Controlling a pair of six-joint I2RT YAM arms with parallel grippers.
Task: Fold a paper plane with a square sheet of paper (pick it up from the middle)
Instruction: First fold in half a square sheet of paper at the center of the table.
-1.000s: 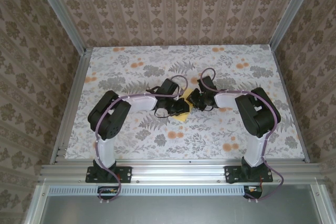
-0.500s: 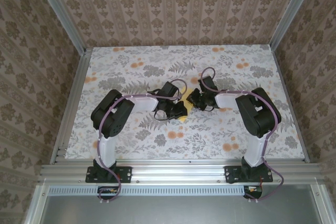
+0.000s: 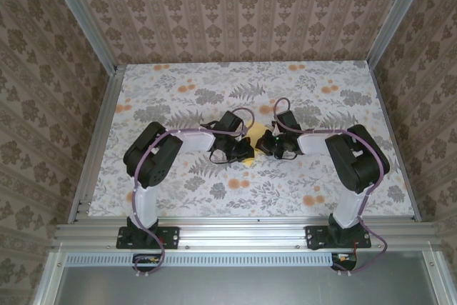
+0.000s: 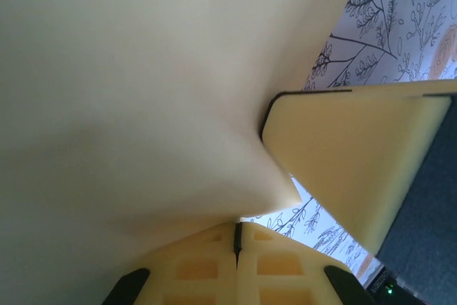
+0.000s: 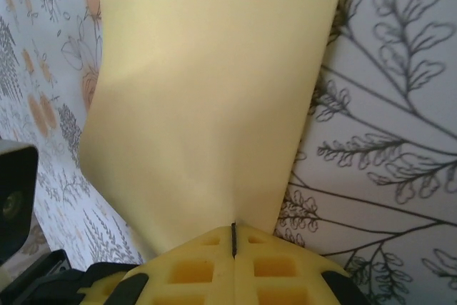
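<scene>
left gripper (image 4: 236, 237) clamped on square sheet of paper (image 5: 214, 105) | right gripper (image 5: 233, 237) clamped on it too | held between both, probably to crease

The right arm (image 3: 357, 156) swings its elbow outward and toward the near edge, and its forearm still lies almost level across the worktop (image 3: 178, 98). That brings the right claw (image 3: 265, 144) nearer the left claw (image 3: 246, 150); the two are now just beside each other at the square sheet of paper (image 3: 254, 132). The left arm (image 3: 153, 155) sits slightly further right than a second ago, its claw a touch nearer the near edge. Both claws, slightly parted before, are now pinched tight on the sheet.
</scene>
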